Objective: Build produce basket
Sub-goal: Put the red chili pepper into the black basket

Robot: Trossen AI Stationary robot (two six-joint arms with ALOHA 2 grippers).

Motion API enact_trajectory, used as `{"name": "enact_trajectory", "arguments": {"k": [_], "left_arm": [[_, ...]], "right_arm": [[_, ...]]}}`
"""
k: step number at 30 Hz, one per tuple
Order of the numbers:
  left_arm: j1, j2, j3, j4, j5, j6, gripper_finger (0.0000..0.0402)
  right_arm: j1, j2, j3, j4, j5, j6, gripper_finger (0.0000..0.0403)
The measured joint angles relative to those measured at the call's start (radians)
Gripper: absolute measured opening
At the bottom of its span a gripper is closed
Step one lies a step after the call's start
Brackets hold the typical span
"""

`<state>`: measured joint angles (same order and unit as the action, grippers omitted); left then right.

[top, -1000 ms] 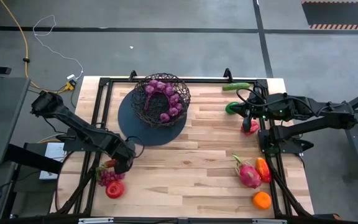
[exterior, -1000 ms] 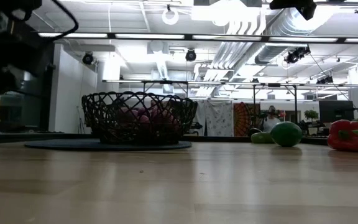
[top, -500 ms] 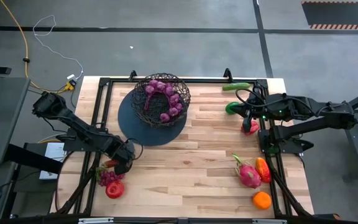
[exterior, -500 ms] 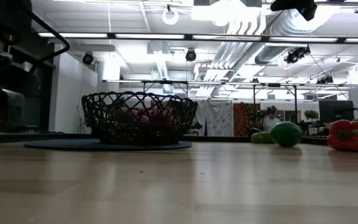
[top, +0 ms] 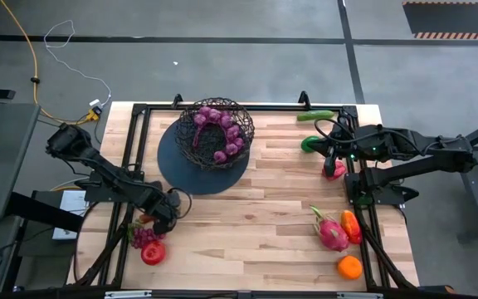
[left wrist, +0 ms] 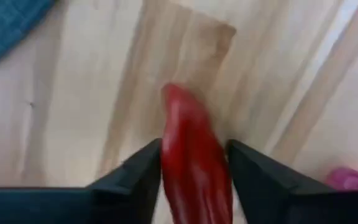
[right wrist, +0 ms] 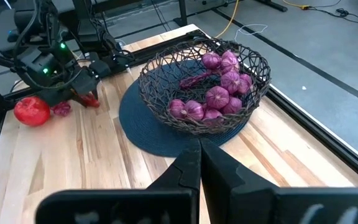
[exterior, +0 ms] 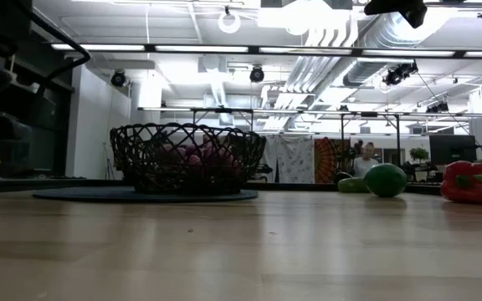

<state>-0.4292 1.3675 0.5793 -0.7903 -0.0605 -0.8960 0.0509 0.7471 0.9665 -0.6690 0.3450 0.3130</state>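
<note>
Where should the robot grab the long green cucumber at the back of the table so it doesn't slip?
Probably around its middle. The cucumber lies flat near the table's far edge, clear of other fruit, so a tool coming straight down with one finger on each long side should work. It is thin and long, so a grip near an end might let it tip. The right tool is nearer; the left tool holds the chili.
</note>
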Motion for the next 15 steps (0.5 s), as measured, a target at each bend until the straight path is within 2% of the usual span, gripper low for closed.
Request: {"name": "enact_trajectory", "arguments": {"k": [4, 7, 10, 15], "left_arm": [[0.020, -0.001, 0.039, -0.029, -0.003, 0.039, 0.0077], [0.040, -0.032, 0.095, -0.081, 0.042, 0.105, 0.0043], [0.078, -0.081, 0.184, -0.115, 0.067, 0.188, 0.0043], [0.186, -0.186, 0.412, -0.156, 0.054, 0.339, 0.0086]], "right_arm": [[0.000, 0.000, 0.000, -0.001, 0.000, 0.000, 0.0000], [0.000, 0.000, 0.000, -0.001, 0.000, 0.000, 0.0000], [0.000, 0.000, 0.000, -0.001, 0.000, 0.000, 0.0000], [0.000, 0.000, 0.000, -0.001, 0.000, 0.000, 0.0000]]}}
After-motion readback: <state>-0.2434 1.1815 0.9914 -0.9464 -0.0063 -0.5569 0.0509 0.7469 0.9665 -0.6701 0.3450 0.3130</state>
